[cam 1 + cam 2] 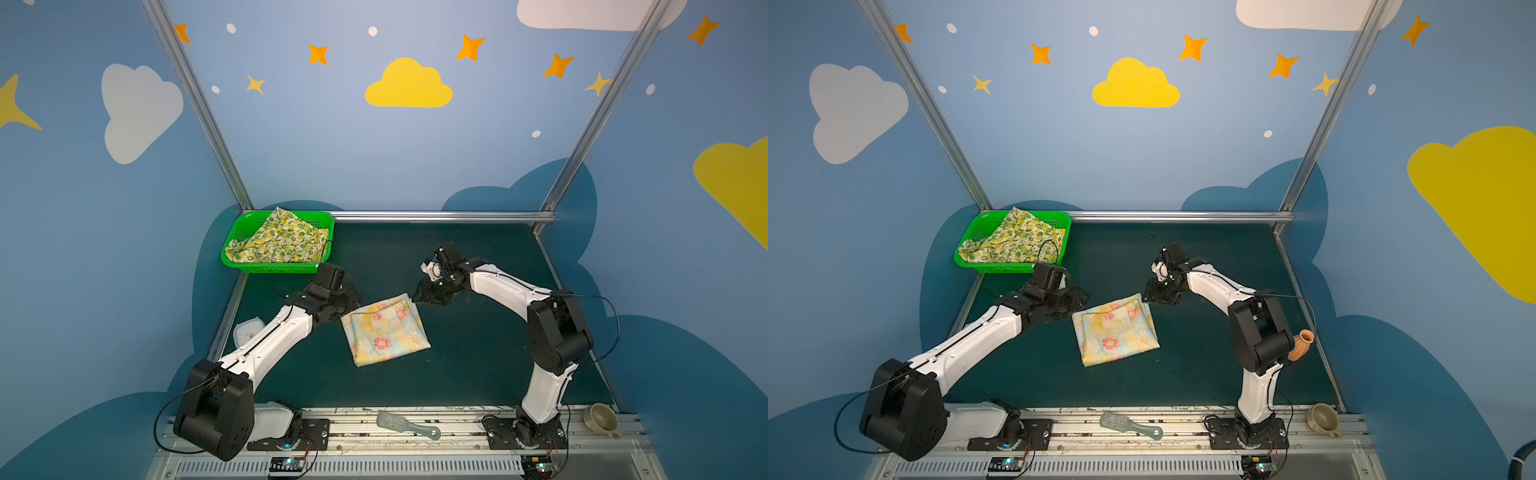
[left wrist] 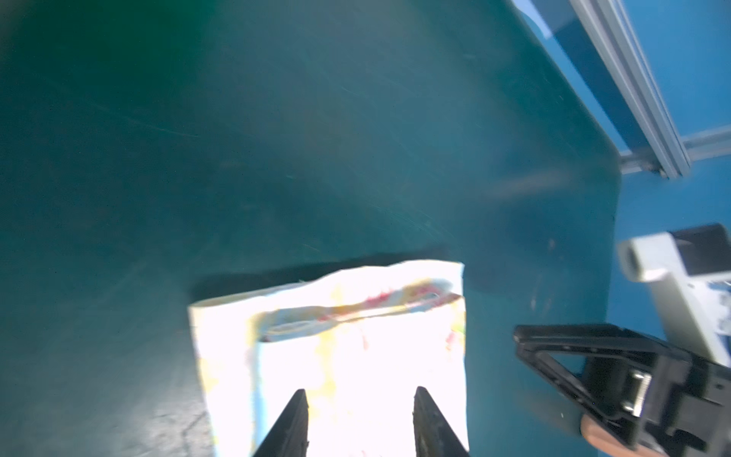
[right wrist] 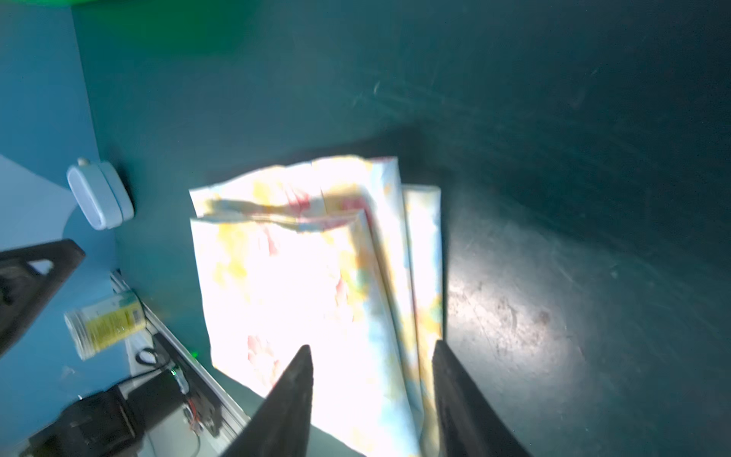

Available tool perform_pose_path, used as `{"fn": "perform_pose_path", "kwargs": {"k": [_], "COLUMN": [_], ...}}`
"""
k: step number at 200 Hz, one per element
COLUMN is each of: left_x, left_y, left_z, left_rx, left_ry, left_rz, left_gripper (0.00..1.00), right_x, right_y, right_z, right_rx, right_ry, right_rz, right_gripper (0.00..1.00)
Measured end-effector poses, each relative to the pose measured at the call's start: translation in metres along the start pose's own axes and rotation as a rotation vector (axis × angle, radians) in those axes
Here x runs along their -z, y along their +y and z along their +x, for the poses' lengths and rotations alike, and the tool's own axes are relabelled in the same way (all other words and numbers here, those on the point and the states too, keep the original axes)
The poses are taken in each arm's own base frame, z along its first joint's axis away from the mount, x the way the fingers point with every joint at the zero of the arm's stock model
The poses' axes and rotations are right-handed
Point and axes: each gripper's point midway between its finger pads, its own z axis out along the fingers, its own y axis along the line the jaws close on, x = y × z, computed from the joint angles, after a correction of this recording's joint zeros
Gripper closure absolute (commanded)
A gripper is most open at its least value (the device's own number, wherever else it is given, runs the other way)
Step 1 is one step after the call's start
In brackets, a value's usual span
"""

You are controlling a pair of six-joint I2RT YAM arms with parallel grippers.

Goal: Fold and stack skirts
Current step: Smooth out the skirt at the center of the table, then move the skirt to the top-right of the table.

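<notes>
A pastel yellow-blue skirt (image 1: pixel 384 328) (image 1: pixel 1115 330) with pink flowers lies folded into a rough square in the middle of the dark green mat. My left gripper (image 1: pixel 352 304) (image 2: pixel 360 391) hovers at its far left corner, fingers apart with nothing between them; the cloth (image 2: pixel 356 356) lies beneath. My right gripper (image 1: pixel 415 296) (image 3: pixel 372 346) is over the far right corner, also open above the folded layers (image 3: pixel 296 285). The lemon-print skirt (image 1: pixel 278 241) (image 1: pixel 1013 241) lies crumpled in the green basket at the back left.
The green mesh basket (image 1: pixel 232 259) stands in the back left corner. A white timer (image 1: pixel 248 332) lies by the left arm. A brush (image 1: pixel 407 426) and a cup (image 1: pixel 601 417) rest on the front rail. A terracotta vase (image 1: pixel 1301 344) sits behind the right arm.
</notes>
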Motion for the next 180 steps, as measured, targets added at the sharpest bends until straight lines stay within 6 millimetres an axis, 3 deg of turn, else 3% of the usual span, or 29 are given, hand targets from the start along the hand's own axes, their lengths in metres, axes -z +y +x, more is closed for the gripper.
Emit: {"fn": "perform_pose_path", "kwargs": {"k": [37, 71, 102, 180], "left_x": [-0.029, -0.062, -0.08, -0.105], "left_y": [-0.02, -0.017, -0.02, -0.014], "left_z": [0.039, 0.062, 0.069, 0.077], "left_rx": [-0.056, -0.049, -0.036, -0.026], "left_ry": [0.121, 0.208, 0.243, 0.28], "left_rz": [0.019, 0.002, 0.01, 0.0], "left_gripper": [0.6, 0.62, 0.63, 0.65], "right_x": [-0.017, -0.025, -0.042, -0.047], "right_y": [-0.015, -0.014, -0.021, -0.022], "right_z": [0.031, 0.037, 0.043, 0.034], "right_rx": [-0.034, -0.025, -0.028, -0.028], "right_ry": [0.078, 0.086, 0.115, 0.093], "right_rz": [0.013, 0.015, 0.048, 0.07], "right_gripper": [0.37, 0.37, 0.37, 0.48]}}
